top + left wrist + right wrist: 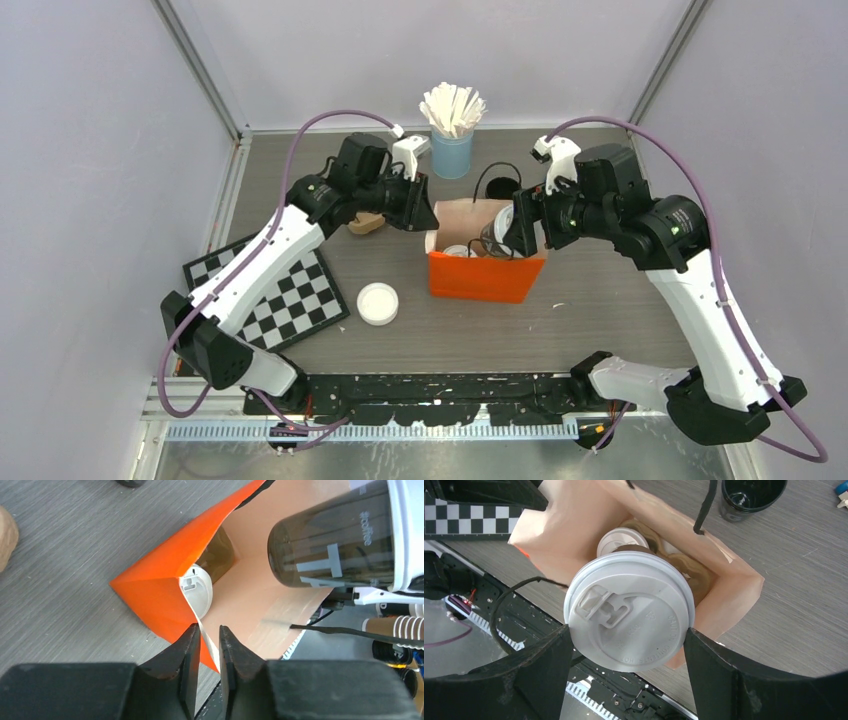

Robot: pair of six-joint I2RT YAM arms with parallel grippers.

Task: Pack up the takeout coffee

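Black fingers of the right pincer (pixel 628 636) squeeze the white lid of a cup (pixel 644 595) from both sides, so this pincer is grasping the cup. The cup hangs at a slant over the open top of the orange bag (pixel 734 590). It is not inside yet.

The left pincer (pixel 210 640) has the bag's edge between its two fingers. The gap is very small. I cannot tell if it is pinching the paper or only resting around it. I think its job is to hold the bag open.

Down in the bag sits the other cup (pixel 197 587) with its lid on. So one coffee is packed, I think, and the next one is ready to go in.

Out on the bench (pixel 600 320) lies a loose lid (pixel 378 303), well apart from the bag. Beyond the bag stands an open cup (pixel 751 492), black, with no lid. Maybe that is one more coffee to close and pack, but I cannot be sure. The blue cup of sticks (pixel 452 150) is not coffee, so I think it is not for packing.
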